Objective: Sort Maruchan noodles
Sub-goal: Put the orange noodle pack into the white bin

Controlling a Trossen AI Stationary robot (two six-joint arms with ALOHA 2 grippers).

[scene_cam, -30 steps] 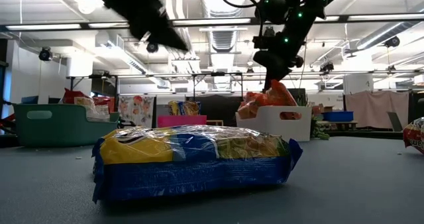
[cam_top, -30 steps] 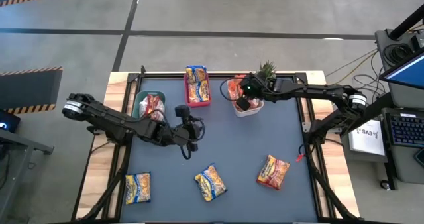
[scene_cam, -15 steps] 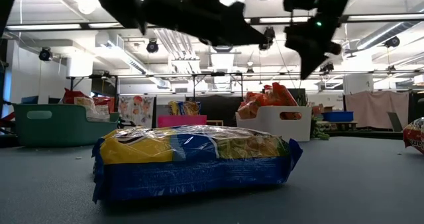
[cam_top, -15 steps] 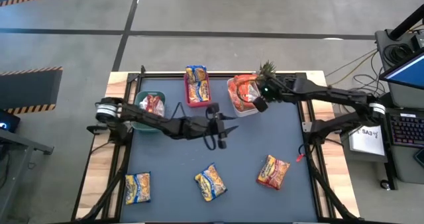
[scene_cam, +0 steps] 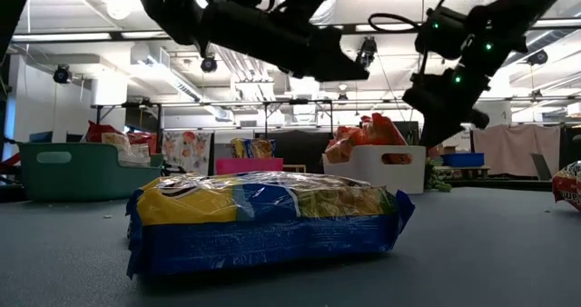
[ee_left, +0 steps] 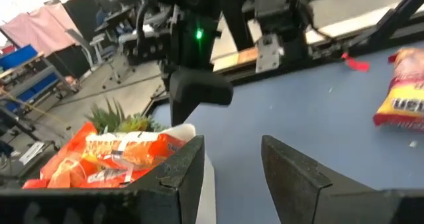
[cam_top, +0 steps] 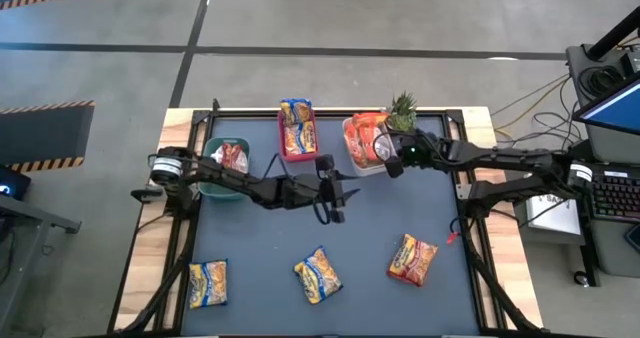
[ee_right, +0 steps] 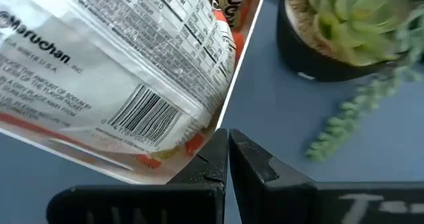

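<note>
Three Maruchan packets lie flat on the dark mat: a yellow one (cam_top: 208,283), a yellow-and-blue one (cam_top: 318,275) that fills the low view (scene_cam: 263,221), and an orange one (cam_top: 413,258) (ee_left: 404,95). More packets sit in the green bin (cam_top: 222,158), the red bin (cam_top: 297,128) and the white bin (cam_top: 362,143). My left gripper (cam_top: 345,191) (ee_left: 232,164) hangs open above the mat's middle and points toward the white bin. My right gripper (cam_top: 386,161) (ee_right: 227,151) is shut, in the air just right of the white bin, over an orange packet's barcode side (ee_right: 119,71).
A small plant in a dark pot (cam_top: 402,108) (ee_right: 344,25) stands at the far edge, right of the white bin. The three bins line the mat's far side. Bare mat lies between the bins and the loose packets. Wooden table edges flank the mat.
My left arm has reached from beside the green bin toward the table's right, and its gripper now hangs over the mat's middle. My right gripper has drawn back from above the white bin toward the right edge and come down beside the bin. The packets have stayed put.
</note>
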